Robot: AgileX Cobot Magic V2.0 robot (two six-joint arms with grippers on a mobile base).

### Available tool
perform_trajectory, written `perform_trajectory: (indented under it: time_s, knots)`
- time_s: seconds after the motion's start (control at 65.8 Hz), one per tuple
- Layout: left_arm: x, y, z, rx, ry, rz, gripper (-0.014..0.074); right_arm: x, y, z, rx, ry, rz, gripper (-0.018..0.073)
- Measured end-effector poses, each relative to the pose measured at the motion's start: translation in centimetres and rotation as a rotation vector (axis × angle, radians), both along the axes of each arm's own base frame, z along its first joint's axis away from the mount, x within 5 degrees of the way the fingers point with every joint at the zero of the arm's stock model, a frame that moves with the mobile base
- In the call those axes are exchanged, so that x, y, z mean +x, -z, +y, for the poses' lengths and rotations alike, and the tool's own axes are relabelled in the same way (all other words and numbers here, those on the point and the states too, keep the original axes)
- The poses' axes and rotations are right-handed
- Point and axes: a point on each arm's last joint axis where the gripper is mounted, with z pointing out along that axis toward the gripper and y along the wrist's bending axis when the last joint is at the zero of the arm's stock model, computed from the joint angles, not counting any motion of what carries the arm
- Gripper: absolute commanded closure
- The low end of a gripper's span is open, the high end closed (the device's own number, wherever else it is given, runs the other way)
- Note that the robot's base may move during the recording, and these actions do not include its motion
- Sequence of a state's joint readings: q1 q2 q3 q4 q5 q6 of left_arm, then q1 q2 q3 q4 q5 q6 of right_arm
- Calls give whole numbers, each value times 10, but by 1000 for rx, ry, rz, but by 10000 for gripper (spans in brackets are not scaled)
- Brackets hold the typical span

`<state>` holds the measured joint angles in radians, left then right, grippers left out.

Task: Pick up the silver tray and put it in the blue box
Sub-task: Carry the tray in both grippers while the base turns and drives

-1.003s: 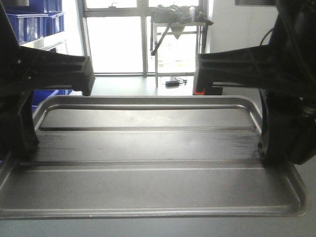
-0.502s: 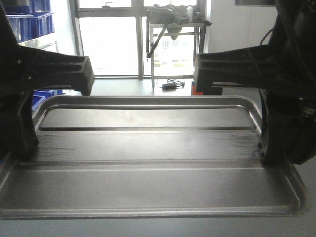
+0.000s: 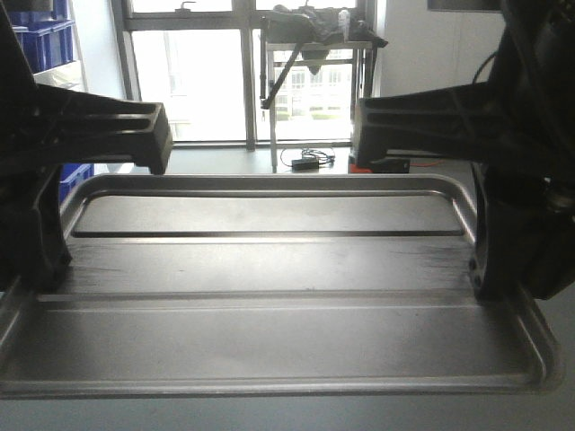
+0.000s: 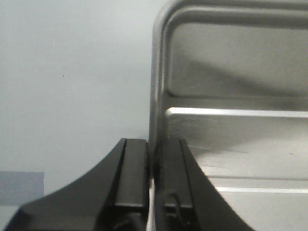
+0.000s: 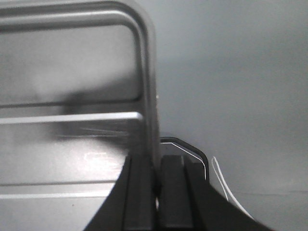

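The silver tray (image 3: pixel 269 269) fills the front view, level, with its long ridges running left to right. My left gripper (image 3: pixel 40 260) is shut on the tray's left rim. In the left wrist view (image 4: pixel 153 147) its two black fingers pinch the rim of the tray (image 4: pixel 240 144). My right gripper (image 3: pixel 490 269) is shut on the right rim. In the right wrist view (image 5: pixel 156 163) its fingers clamp the rim of the tray (image 5: pixel 72 159). I cannot tell whether any blue bin in view is the blue box.
Blue plastic bins stand on a shelf at the far left (image 3: pixel 45 40), with another blue one lower down (image 3: pixel 76 180). A metal table (image 3: pixel 314 45) stands by the windows, with cables on the floor (image 3: pixel 310 163). A white cable (image 5: pixel 226 187) lies below the right gripper.
The background has slid left behind the tray: window frames, metal table and blue bins all shifted left. Both grippers keep the same hold on the tray.
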<state>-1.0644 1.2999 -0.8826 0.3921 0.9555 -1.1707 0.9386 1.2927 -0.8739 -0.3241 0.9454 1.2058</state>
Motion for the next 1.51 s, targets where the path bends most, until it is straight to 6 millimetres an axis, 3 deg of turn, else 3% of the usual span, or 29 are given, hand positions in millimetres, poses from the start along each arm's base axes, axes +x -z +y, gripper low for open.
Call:
perform_trajectory:
  time_s: [1.505]
  knots:
    - [0, 0, 0, 1, -1, 0, 610, 0, 0, 0, 0, 0, 0, 503]
